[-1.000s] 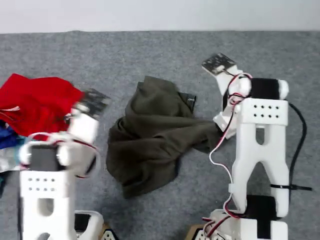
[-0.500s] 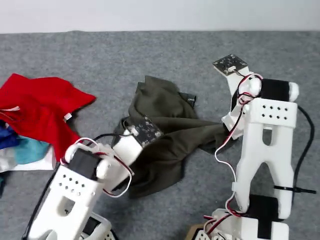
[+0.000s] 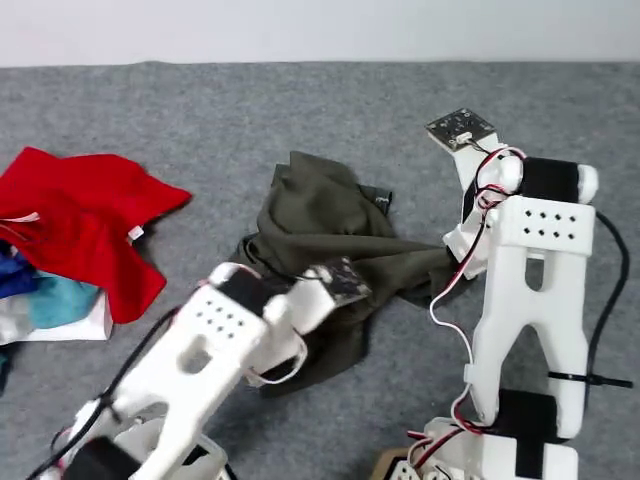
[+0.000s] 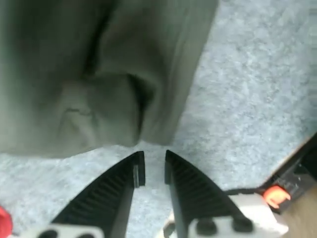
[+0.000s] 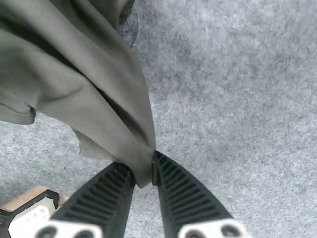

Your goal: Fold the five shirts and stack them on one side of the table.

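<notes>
A crumpled olive-green shirt [image 3: 320, 225] lies mid-table on the grey cloth. My left arm [image 3: 235, 335] leans across its near part. The left gripper [image 4: 154, 166] hovers just off the shirt's hem [image 4: 148, 114], fingers a narrow gap apart with only grey cloth between them. My right gripper [image 5: 143, 173] is shut on a fold of the olive shirt [image 5: 99, 99] at its right end, beside the right arm [image 3: 525, 230]. A red shirt [image 3: 85, 225] lies spread at the left, on top of teal [image 3: 60, 300], blue [image 3: 15, 272] and white [image 3: 70, 325] shirts.
The grey cloth [image 3: 300, 110] is bare behind the olive shirt and at the far right. A white arm base with an orange part [image 4: 275, 196] stands at the table's near edge. The pile of shirts reaches the left edge.
My left arm has swung from beside the red shirt to the right, over the olive shirt's near part. The right arm shifted slightly right, still holding the shirt.
</notes>
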